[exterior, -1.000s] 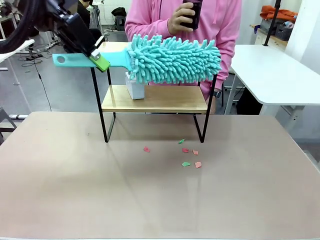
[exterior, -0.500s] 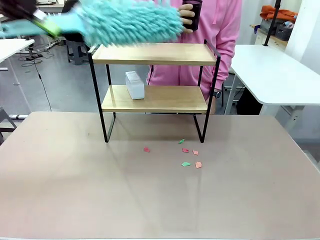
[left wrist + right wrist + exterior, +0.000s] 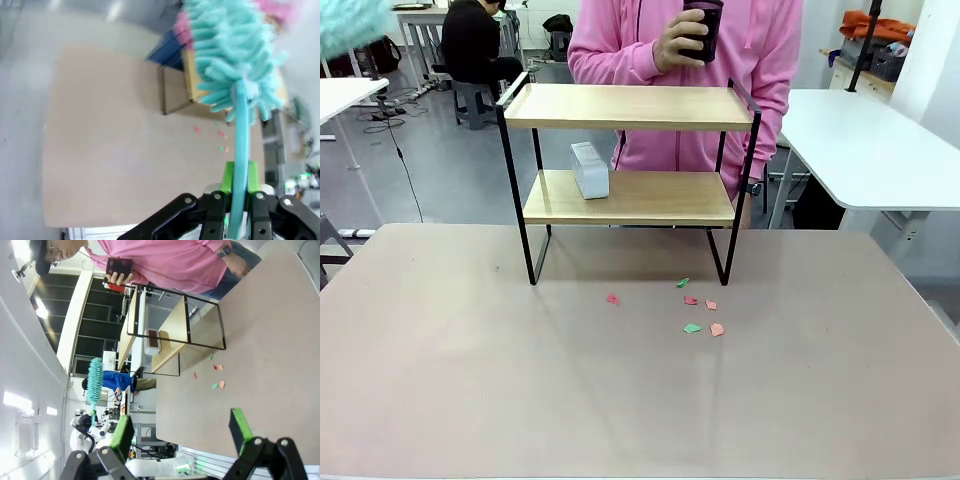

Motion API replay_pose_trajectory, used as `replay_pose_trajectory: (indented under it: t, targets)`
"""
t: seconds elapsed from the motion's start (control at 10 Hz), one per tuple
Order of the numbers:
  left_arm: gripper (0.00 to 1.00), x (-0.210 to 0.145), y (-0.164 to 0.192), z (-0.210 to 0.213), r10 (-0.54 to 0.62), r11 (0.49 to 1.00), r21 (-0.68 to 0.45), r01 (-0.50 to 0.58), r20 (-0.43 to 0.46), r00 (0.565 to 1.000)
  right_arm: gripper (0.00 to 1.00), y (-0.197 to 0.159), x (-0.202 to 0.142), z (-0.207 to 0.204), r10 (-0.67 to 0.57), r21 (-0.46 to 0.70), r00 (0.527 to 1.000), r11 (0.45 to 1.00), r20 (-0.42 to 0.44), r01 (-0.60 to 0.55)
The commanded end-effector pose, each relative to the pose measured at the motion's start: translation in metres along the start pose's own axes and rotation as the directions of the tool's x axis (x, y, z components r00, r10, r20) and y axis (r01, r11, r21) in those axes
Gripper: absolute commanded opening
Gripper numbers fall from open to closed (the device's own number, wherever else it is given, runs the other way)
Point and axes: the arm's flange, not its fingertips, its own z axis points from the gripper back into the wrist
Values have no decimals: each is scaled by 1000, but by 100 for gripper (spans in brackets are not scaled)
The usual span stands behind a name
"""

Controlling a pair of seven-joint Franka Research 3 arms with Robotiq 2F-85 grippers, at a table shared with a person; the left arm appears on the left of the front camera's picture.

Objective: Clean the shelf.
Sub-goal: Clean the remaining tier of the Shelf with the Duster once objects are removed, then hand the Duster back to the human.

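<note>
Now that the teal duster [image 3: 230, 55] has swung off the shelf [image 3: 630, 105] top, left fingers [image 3: 216, 220] clamp its handle; right fingers [image 3: 239, 429] spread wide; shelf stands at bench [image 3: 620, 400] far side.

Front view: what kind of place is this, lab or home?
Probably a shared lab or workshop, not a home: white work tables on a bare grey floor, cables trailing across it, a seated person in the background, and the shelf set up like a test prop.
</note>
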Motion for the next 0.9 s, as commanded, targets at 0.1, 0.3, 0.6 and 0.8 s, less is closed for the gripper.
replay_pose_trajectory:
  t: [0.1,0.3,0.6,0.8]
  targets:
    - [12,-6,58,-63,316,929,176,-326,84,945,100,1,1,-1,26,18,1000,999,10,-27]
    - [12,-8,39,-11,121,991,55,-124,49,991,100,1,1,-1,26,18,1000,999,10,-27]
    - [12,-8,39,-11,121,991,55,-124,49,991,100,1,1,-1,26,18,1000,999,10,-27]
    - [12,-8,39,-11,121,991,55,-124,49,991,100,1,1,-1,26,18,1000,999,10,-27]
